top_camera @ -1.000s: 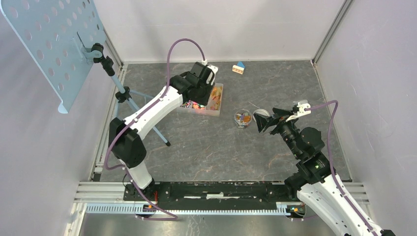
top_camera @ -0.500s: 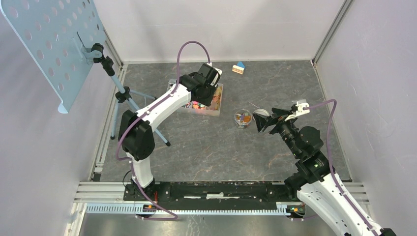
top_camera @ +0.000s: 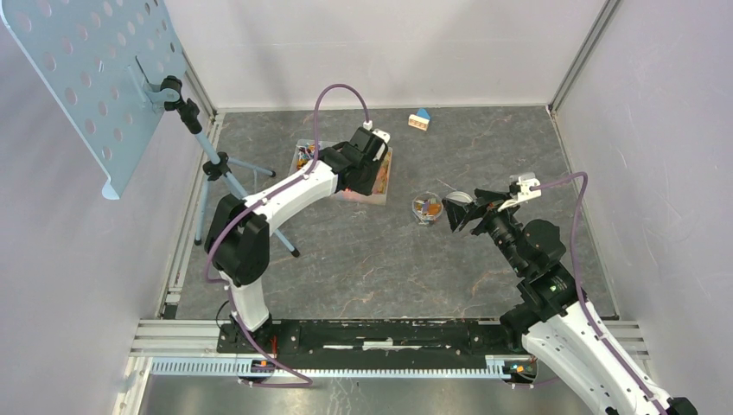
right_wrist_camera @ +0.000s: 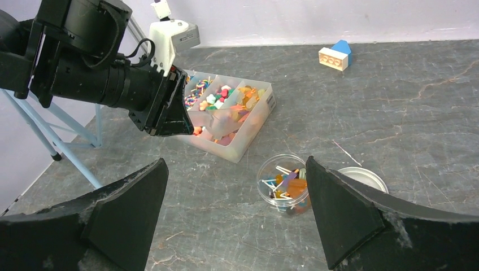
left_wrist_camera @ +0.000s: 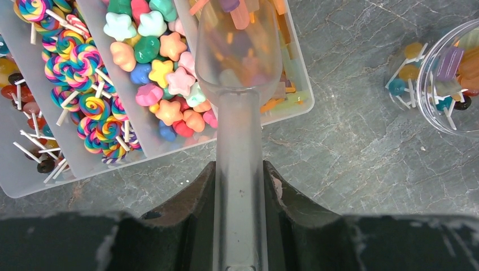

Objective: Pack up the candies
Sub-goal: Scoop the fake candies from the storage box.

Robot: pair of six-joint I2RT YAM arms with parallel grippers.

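Over the right-hand compartment of the clear divided tray (left_wrist_camera: 90, 172) hangs the bowl of a translucent scoop (left_wrist_camera: 237, 62), its handle clamped between the narrow jaws of the left gripper (left_wrist_camera: 238, 175). Most of the candies (left_wrist_camera: 164, 68) lie in the tray: swirled lollipops, stars and amber pieces in separate compartments. Whether the coloured pieces seen through the scoop lie in it or under it I cannot tell. Right of the tray, apart from it, a round clear jar (right_wrist_camera: 261, 179) holds a few more, a lid (right_wrist_camera: 361, 176) beside it. The right gripper (right_wrist_camera: 233, 166) faces the jar with jaws spread wide, holding nothing.
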